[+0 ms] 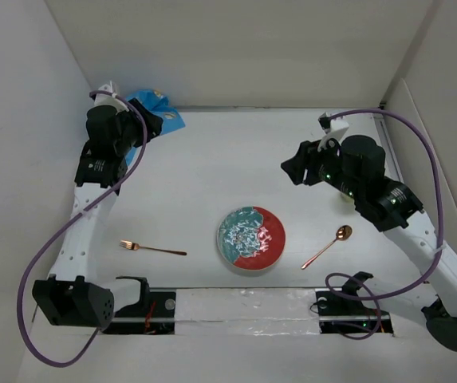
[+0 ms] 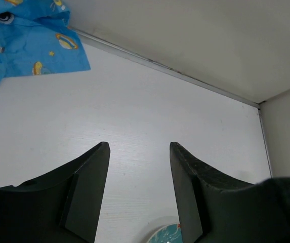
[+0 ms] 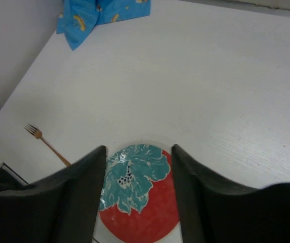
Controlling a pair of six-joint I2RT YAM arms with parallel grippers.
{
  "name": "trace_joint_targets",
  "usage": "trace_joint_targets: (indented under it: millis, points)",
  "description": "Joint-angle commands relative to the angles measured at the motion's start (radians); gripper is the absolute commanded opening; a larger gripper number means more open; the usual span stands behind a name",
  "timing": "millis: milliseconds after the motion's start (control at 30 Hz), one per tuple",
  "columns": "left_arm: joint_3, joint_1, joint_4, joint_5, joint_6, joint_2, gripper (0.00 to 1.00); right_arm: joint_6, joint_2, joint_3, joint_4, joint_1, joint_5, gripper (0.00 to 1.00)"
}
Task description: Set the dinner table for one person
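The white dinner table holds a round plate with a red and teal leaf pattern near the front middle. A copper fork lies to its left and a copper spoon to its right. A crumpled blue space-print placemat lies at the far left corner. My left gripper is open and empty, raised beside the placemat. My right gripper is open and empty, raised at the right and looking down at the plate, with the fork at the left of that view.
White walls enclose the table on the left, back and right. A small pale object is mostly hidden under my right arm. A taped strip with the arm bases runs along the front edge.
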Motion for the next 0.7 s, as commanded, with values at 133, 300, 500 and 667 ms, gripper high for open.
trace_joint_targets:
  millis: [133, 300, 500, 667]
  points:
    - [0.039, 0.009, -0.051, -0.277, 0.0, 0.045, 0.36, -0.003, 0.004, -0.013, 0.04, -0.048, -0.065, 0.0]
    - [0.125, 0.138, -0.12, -0.299, -0.022, 0.18, 0.0, -0.006, 0.006, -0.033, 0.049, -0.069, -0.079, 0.0]
    - [0.139, 0.341, -0.129, -0.199, -0.088, 0.388, 0.3, -0.009, -0.012, -0.062, 0.066, -0.079, -0.077, 0.0]
    - [0.162, 0.378, -0.128, -0.218, -0.062, 0.558, 0.5, -0.011, -0.003, -0.071, 0.066, -0.088, -0.088, 0.0]
